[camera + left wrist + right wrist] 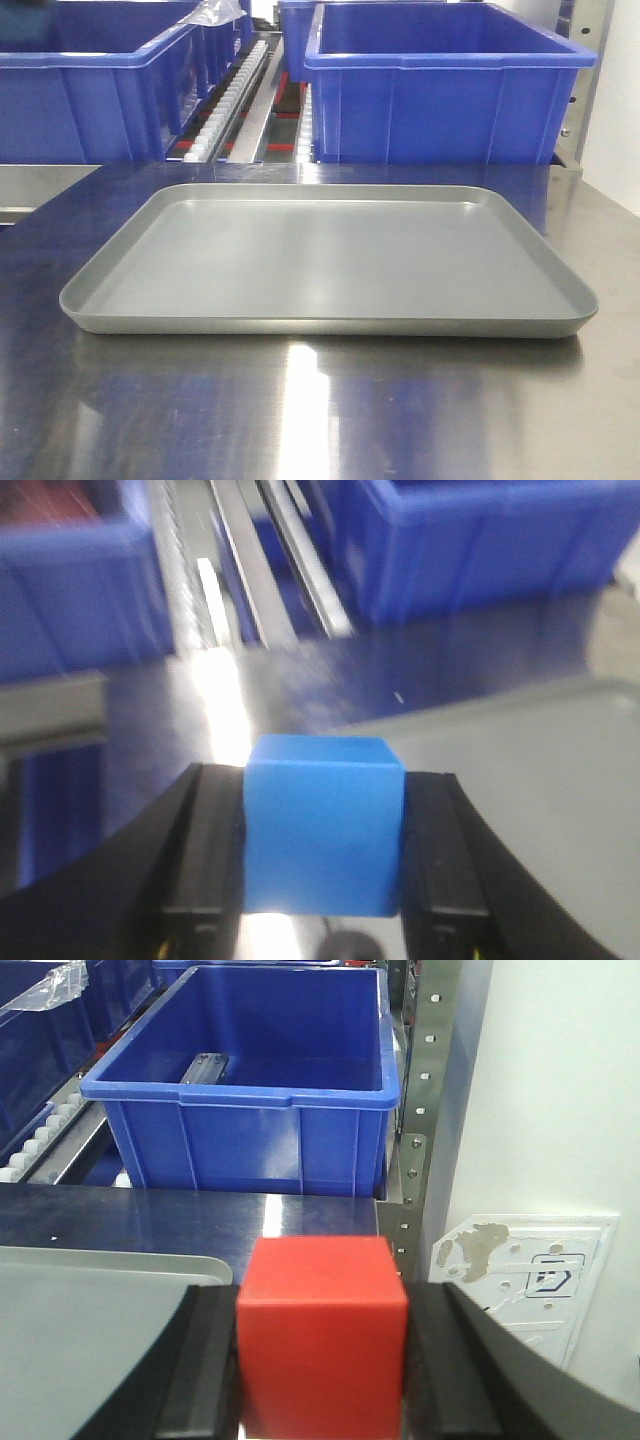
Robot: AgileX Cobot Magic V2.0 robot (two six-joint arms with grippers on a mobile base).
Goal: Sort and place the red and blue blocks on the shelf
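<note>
My left gripper [322,840] is shut on the blue block [322,825], held above the steel tabletop by the left rim of the grey tray [540,780]. The right gripper [322,1350] is shut on the red block [322,1335], held up short of the tray's [90,1330] far right corner. The shelf [262,100] with its roller tracks runs behind the table; its rails show blurred as the shelf [280,570] in the left wrist view and its perforated upright as the shelf [425,1090] in the right wrist view. Only the left gripper and its block show in the front view, blurred at the top left.
The grey tray [330,325] lies bare on the shiny table [300,410]. Two large blue bins [90,90] [445,90] sit on the shelf. The right bin [250,1090] holds a dark object. A white wall panel [530,1270] stands to the right.
</note>
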